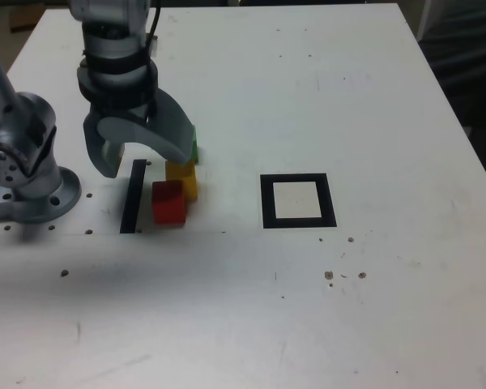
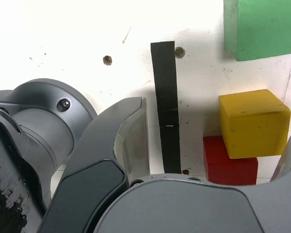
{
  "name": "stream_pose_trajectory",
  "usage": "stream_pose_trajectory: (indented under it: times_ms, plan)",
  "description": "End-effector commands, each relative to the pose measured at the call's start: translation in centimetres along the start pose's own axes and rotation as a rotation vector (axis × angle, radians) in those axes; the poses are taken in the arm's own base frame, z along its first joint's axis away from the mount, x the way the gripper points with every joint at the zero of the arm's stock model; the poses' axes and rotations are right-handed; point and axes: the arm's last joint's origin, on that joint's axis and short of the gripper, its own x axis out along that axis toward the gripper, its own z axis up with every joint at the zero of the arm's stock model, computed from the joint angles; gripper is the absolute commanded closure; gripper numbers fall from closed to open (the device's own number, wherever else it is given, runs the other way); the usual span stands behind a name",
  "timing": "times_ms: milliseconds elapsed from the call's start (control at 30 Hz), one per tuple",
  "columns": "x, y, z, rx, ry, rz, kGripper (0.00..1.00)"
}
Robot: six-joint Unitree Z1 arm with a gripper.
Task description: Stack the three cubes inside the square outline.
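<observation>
Open-jawed, the gripper (image 2: 218,160) hangs over the yellow cube (image 2: 253,123), holding nothing. Red cube (image 2: 230,163) seemingly touches it, so closing could drag both.

The curved grey metal hand (image 1: 142,150) looks smooth with a dull sheen. The white tabletop (image 1: 348,97) is matt (speckled, lightly scuffed). The solid yellow cube (image 2: 253,123) appears matt, slightly marked.

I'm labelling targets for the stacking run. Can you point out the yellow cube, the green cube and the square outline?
yellow cube (image 2: 252,121): wrist view, on its front face.
green cube (image 2: 262,26): wrist view, on its broad visible face.
square outline (image 1: 266,203): exterior view, on the black border's left side.
</observation>
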Motion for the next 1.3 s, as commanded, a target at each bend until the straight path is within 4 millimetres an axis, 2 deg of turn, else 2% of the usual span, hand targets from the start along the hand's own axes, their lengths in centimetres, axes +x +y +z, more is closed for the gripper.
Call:
stream_pose_trajectory:
  times_ms: [0, 700, 1267]
  plan:
    - [0.0, 0.0, -0.1, 0.0, -0.001, 0.003, 0.0]
    - [-0.1, -0.1, -0.7, 0.025, 0.012, 0.007, 0.0]
    - [-1.9, -3.6, -0.1, 0.093, -0.037, -0.015, 0.0]
